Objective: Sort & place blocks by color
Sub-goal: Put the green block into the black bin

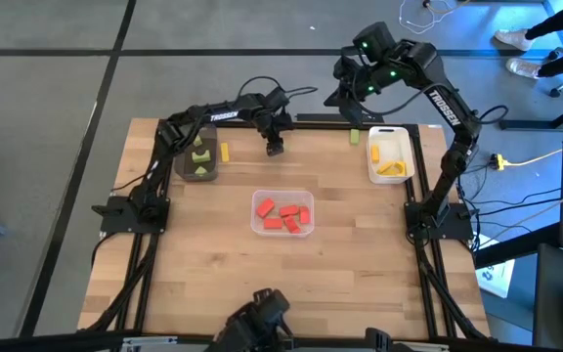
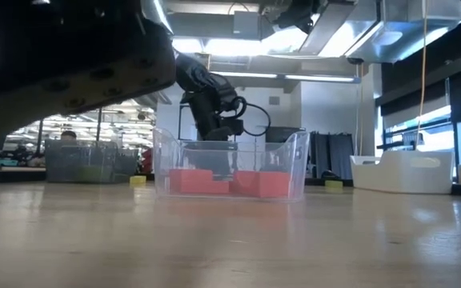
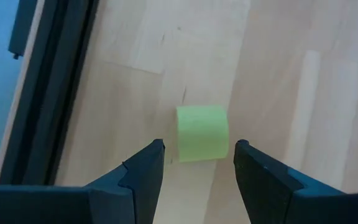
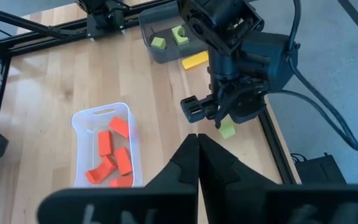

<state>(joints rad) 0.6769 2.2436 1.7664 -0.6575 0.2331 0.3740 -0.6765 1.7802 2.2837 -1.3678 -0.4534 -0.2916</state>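
Grey floor (image 1: 47,147), ceiling strip lights (image 2: 294,78), perhaps windows at right

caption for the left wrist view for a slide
Left hand, fingers open, poised over a small light green block lying on the pale wooden table near its dark frame edge.

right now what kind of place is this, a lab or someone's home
Most likely a robotics lab or workshop: a wooden table carrying two arms, cables on a concrete floor, and ceiling strip lights over an open room.
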